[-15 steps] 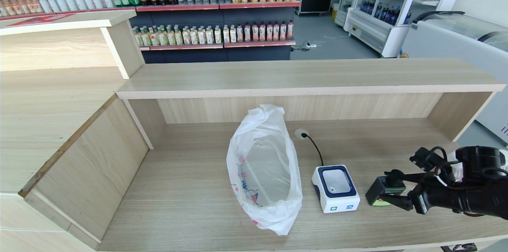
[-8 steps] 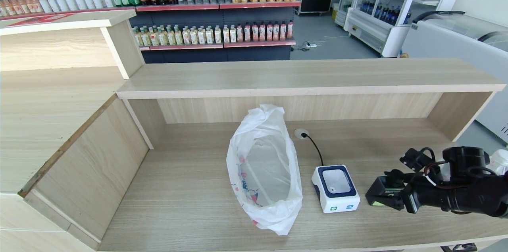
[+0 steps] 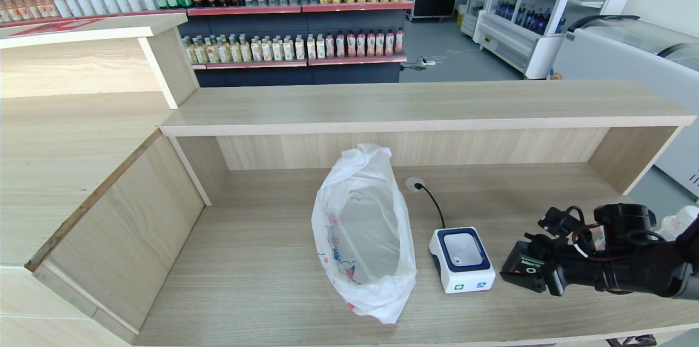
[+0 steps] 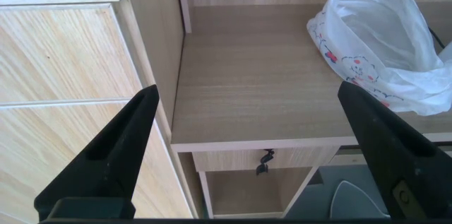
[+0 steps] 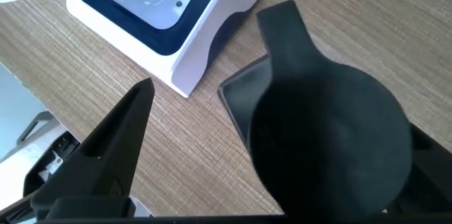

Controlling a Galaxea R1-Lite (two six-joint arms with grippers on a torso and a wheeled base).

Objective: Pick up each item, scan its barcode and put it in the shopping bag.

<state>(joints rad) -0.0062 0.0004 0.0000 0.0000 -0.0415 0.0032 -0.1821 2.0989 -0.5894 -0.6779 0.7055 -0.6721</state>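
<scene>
Since the small black box (image 3: pixel 519 269) is found low over the counter (image 3: pixel 246 281), at the tip of the right gripper (image 3: pixel 532 260) and just beside the scanner (image 3: pixel 461 259) on its right side, the first trouble could come from the hold itself. The gripper is not yet pressed onto the box but only set open around it, so the box could be dropped or knocked over if it is lifted with a weak hold. The scanner could be bumped out of place if the box is swung across too low, because the two are so near. The scan could be missed if the barcode is turned away from the window on top, and where the barcode sits cannot be seen. The bag (image 3: pixel 327 210) is stood open on the other side of the scanner, so the scanner has to be passed over on the way. Its thin rim could be caught and pulled down, and then the box could be dropped outside. A black cable (image 3: pixel 431 202) is run from the back of the scanner to a hole in the counter, and it could be snagged if the arm is taken behind. White bottles (image 3: pixel 677 219) are seen near the arm at the right edge and could be tipped by it. The left gripper (image 4: pixel 247 88) is held spread wide with nothing in it, well apart from the bag, so nothing is blocked by it. A raised ledge (image 3: pixel 426 104) is stood behind all of this.
</scene>
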